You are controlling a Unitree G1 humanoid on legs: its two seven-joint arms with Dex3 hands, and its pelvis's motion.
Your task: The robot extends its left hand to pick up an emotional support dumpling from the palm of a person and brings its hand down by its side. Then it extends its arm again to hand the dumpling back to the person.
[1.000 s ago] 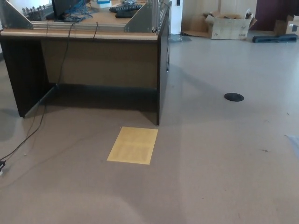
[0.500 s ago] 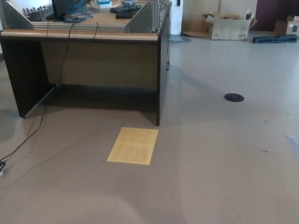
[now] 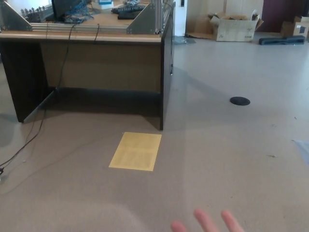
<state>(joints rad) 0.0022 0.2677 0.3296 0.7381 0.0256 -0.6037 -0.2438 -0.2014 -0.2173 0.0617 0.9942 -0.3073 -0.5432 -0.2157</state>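
Note:
Neither of my hands shows in the head view, and no dumpling is visible. The fingertips of a person's hand (image 3: 212,223) reach into the picture at the bottom edge, right of centre, spread apart over the grey floor. The palm lies below the frame, so what it holds is hidden.
A dark desk (image 3: 87,72) with a wooden top stands at the upper left, with cables (image 3: 29,140) trailing from it across the floor. A yellow sheet (image 3: 135,151) lies on the floor before it. A black floor disc (image 3: 240,101) sits to the right. Cardboard boxes (image 3: 235,26) stand far back.
A person's fingertips have come into view at the bottom edge. The whole picture has shifted slightly, so the camera has moved a little.

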